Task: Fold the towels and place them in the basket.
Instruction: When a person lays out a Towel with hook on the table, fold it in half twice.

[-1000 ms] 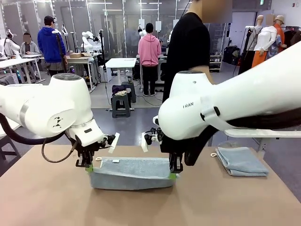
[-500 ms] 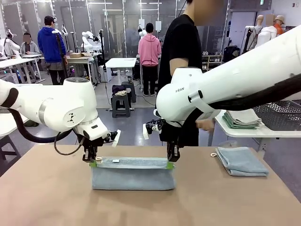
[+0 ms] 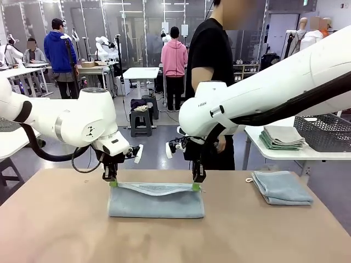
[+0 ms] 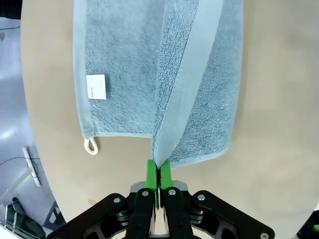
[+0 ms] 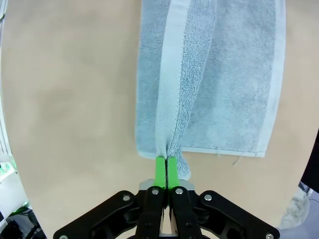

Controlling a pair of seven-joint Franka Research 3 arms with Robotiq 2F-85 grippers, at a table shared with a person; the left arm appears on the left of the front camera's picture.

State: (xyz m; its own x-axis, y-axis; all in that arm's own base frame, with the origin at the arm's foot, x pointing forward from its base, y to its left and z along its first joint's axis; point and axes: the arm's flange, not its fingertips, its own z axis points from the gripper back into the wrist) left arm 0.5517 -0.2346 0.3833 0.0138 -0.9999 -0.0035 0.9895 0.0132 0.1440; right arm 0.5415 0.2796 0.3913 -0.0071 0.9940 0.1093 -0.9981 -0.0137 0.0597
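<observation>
One towel [image 3: 156, 201] mid-fold, pinched at both ends.
Your left gripper [image 3: 113, 183] and right gripper [image 3: 196, 187] each clamp a corner; its long axis runs between them, by the table's [image 3: 55, 230] far edge.

One towel [image 3: 155, 201] is spread lengthwise at the middle of the table [image 3: 55, 230]. Its upper layer is pinched at the far left corner by the left gripper [image 3: 112, 183] and at the far right corner by the right gripper [image 3: 196, 187]. A second towel [image 3: 281, 187], folded, is laid near the table's right edge, well apart from the first. Beyond the far right corner a side table [image 3: 285, 154] is placed, on which a stack of cloths [image 3: 282, 137] is set left of the basket [image 3: 324, 131]. A person [image 3: 211, 60] is seen behind the far edge.
</observation>
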